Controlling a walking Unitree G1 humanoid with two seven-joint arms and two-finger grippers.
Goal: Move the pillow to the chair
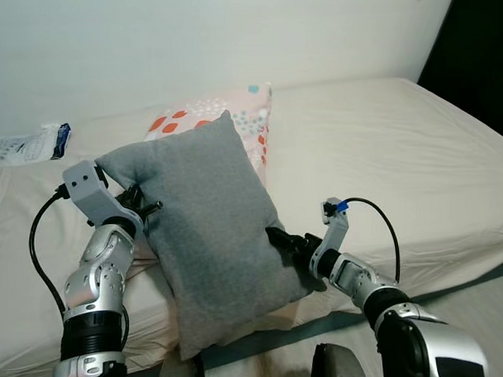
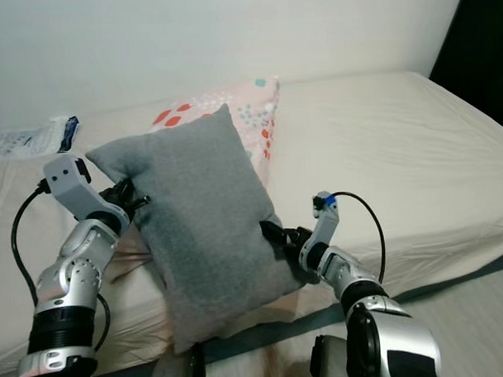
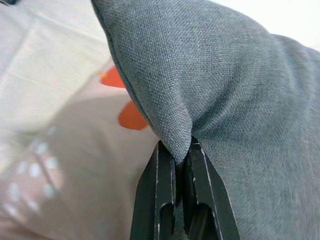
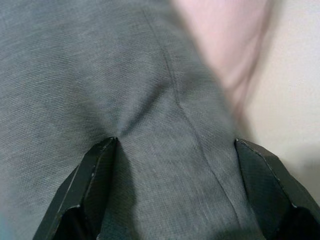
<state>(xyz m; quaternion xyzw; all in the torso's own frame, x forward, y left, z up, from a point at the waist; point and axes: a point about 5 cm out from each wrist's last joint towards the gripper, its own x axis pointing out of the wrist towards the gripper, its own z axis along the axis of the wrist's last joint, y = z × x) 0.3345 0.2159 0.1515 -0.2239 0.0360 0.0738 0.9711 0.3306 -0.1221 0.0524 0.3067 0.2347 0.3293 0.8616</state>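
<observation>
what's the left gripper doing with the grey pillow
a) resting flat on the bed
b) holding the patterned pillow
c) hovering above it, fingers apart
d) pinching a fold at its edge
d: in the left wrist view the left gripper has its fingers closed on a fold of the grey pillow at its edge.

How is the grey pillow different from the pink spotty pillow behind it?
The grey pillow is plain, while the pink pillow has orange and teal spots. The grey pillow is propped up on its edge; the pink pillow lies flat on the bed. The left gripper pinches the grey pillow's edge and the open right gripper presses its side; nothing touches the pink pillow except the grey one. Both are soft cushions on the same bed.
</observation>
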